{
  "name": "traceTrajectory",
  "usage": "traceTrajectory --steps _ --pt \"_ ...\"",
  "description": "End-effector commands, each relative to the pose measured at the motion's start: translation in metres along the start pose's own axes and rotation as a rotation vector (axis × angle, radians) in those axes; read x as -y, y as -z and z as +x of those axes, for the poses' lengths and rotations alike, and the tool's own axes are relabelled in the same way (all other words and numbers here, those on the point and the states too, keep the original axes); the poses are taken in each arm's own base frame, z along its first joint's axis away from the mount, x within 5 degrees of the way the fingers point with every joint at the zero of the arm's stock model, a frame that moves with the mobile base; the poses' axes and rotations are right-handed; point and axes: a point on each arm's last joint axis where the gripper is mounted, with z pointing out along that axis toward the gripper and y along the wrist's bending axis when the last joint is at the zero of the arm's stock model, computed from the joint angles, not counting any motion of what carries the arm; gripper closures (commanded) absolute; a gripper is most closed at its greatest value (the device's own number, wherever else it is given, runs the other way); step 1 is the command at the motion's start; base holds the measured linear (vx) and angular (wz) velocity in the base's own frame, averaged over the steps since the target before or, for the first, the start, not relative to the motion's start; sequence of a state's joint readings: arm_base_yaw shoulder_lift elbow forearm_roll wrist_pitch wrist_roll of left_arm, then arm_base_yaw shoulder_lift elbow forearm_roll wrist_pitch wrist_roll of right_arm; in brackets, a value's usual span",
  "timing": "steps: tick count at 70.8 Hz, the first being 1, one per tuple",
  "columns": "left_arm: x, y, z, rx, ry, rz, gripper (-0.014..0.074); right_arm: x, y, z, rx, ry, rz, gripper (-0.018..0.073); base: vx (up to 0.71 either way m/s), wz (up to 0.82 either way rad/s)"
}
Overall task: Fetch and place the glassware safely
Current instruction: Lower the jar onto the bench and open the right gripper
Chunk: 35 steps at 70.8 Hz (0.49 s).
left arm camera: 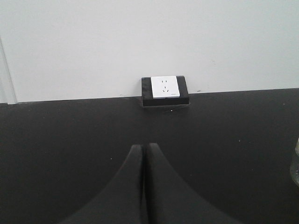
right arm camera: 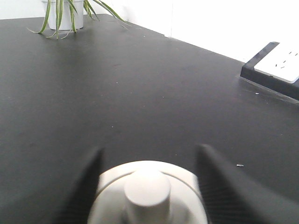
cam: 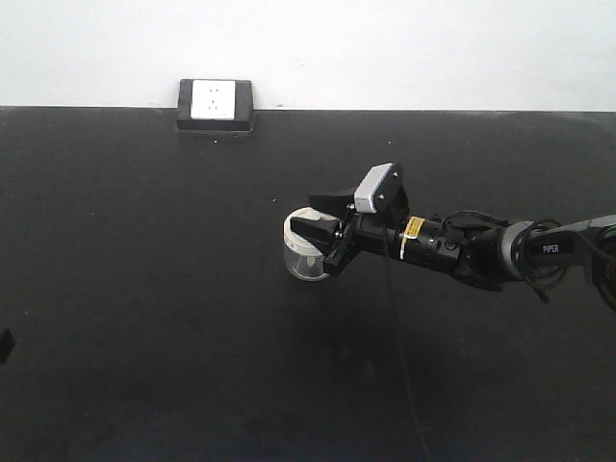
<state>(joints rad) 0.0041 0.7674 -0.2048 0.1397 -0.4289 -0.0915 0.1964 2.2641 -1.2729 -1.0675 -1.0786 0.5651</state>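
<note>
The only word that can be read is "PIPER", in white letters on the grey link of the right arm (cam: 539, 250), well behind the right pincer (cam: 313, 231). A small yellow label (cam: 413, 228) sits on the black wrist section just behind that pincer, but its print is too small to read.

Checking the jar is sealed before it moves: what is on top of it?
A cream-white lid with a raised centre knob sits on the jar, between the right claw's fingers. What is inside is hidden in the wrist view and too small to tell from the front.
</note>
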Motion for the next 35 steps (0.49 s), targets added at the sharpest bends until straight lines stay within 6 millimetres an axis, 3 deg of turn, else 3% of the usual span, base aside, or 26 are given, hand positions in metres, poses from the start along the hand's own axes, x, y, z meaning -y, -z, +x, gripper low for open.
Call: traceTrajectory --steps 1,12,23,35 --pt "0.000 -0.002 -0.015 0.099 0.015 0.002 0.0603 0.006 0.004 -0.039 0.124 0.045 0.018 -0.0056 0.00 0.00" --pt "0.000 -0.002 -0.015 0.099 0.015 0.002 0.0603 0.007 0.004 -0.040 0.135 0.036 0.031 -0.0145 0.00 0.00" --pt "0.000 -0.002 -0.015 0.099 0.015 0.002 0.0603 0.006 0.006 -0.052 0.148 0.048 0.036 -0.0119 0.00 0.00" --pt "0.000 -0.002 -0.015 0.099 0.015 0.002 0.0603 0.005 0.013 -0.079 0.129 -0.001 0.060 -0.0052 0.00 0.00"
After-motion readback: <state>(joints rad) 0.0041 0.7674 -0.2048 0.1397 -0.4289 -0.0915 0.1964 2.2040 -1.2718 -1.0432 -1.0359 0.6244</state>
